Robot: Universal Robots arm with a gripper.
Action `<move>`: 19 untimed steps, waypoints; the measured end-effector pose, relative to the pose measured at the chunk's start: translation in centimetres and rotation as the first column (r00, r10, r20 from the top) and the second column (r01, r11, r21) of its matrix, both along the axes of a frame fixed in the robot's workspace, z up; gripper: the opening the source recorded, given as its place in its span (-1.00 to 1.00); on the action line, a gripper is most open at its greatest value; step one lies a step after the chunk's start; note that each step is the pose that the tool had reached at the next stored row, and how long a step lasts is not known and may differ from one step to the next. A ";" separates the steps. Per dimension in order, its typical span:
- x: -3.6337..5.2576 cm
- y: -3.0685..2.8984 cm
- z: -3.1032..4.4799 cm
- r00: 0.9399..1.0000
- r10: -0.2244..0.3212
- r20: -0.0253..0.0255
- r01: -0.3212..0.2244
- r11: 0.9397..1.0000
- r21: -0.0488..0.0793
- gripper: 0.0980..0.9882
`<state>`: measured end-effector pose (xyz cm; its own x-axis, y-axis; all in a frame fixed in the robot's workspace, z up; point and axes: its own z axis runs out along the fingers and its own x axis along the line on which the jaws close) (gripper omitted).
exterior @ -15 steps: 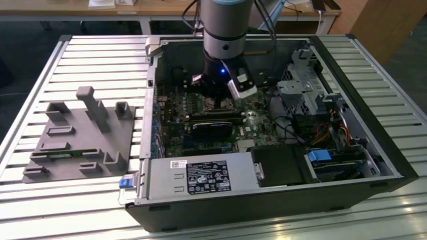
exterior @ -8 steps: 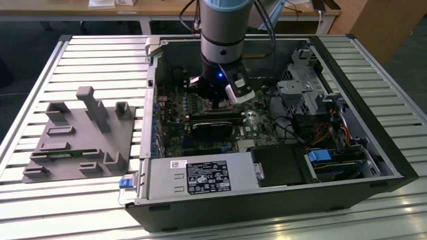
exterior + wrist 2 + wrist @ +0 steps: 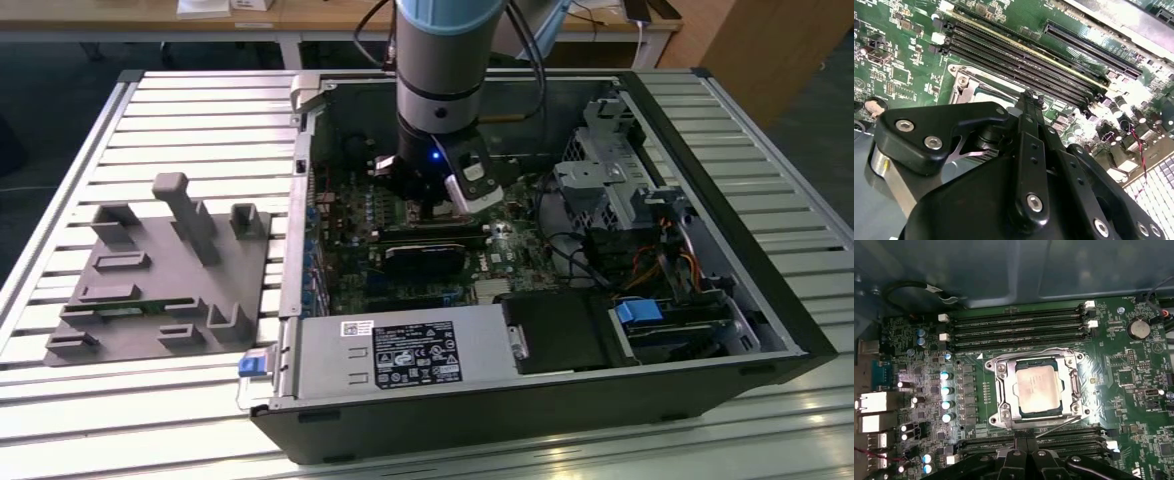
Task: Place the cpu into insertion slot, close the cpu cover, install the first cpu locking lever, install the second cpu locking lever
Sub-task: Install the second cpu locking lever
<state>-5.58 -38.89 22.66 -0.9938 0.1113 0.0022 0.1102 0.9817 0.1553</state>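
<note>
The cpu [image 3: 1038,390], a silvery square chip, lies flat in the insertion slot [image 3: 1075,390] on the green board. The cpu cover [image 3: 1005,395], a silvery frame with a square window, lies down over the chip's edges. A thin wire lever [image 3: 1069,423] runs along the socket side nearest my fingers. My gripper [image 3: 1026,442] is shut, its black fingertips pressed together just off that side; I cannot tell whether they touch the lever. In the second wrist view the gripper [image 3: 1029,97] hides most of the socket's frame [image 3: 965,79]. The exterior view shows the gripper [image 3: 434,212] low over the board.
Long black memory slots [image 3: 1014,325] run on both sides of the socket. The board lies in an open computer case [image 3: 561,405] with a power supply [image 3: 387,355], a black block [image 3: 424,262] and drive cages [image 3: 601,170]. A grey fixture [image 3: 160,270] stands on the slatted table at the exterior view's left.
</note>
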 end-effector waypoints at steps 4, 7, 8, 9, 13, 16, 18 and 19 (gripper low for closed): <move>-0.01 0.00 -0.49 1.000 0.000 0.000 0.000 1.000 0.004 -0.98; -0.03 -0.01 -0.72 1.000 0.000 0.000 0.000 1.000 0.009 -0.98; -0.03 -0.04 -0.76 1.000 0.000 0.000 0.000 1.000 0.011 -0.98; -0.05 -0.13 -0.78 1.000 0.000 0.000 0.000 1.000 0.018 -0.98; -0.25 -0.72 -0.80 1.000 0.000 0.000 0.000 0.998 0.058 -0.98; -0.44 -1.14 -0.79 1.000 0.001 0.000 -0.001 0.997 0.076 -0.98; -0.49 -1.42 -0.80 1.000 0.001 0.000 -0.001 0.996 0.084 -0.98; -0.52 -1.55 -0.80 1.000 0.002 0.000 -0.002 0.996 0.088 -0.98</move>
